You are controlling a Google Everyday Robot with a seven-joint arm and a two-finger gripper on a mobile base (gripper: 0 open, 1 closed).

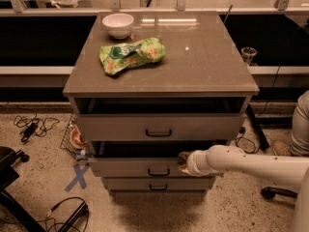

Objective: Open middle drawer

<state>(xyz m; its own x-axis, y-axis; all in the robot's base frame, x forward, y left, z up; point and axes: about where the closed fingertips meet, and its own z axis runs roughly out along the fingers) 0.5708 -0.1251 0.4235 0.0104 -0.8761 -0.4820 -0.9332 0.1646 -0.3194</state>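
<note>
The grey-taupe cabinet has three drawers. The middle drawer (130, 168) has a flat front and a small black bar handle (158, 172). It stands out a little, with a dark gap above its front. My gripper (183, 161) is at the top edge of this front, just right of the handle, at the end of my white arm (241, 162), which reaches in from the right. The top drawer (120, 127) above it also stands partly out. The bottom drawer (130, 183) sits further in.
A white bowl (118, 24) and a green snack bag (131, 55) lie on the cabinet top (207, 57). Cables (31, 125) and a blue X of tape (77, 177) are on the floor at the left. A chair base (273, 193) stands at the right.
</note>
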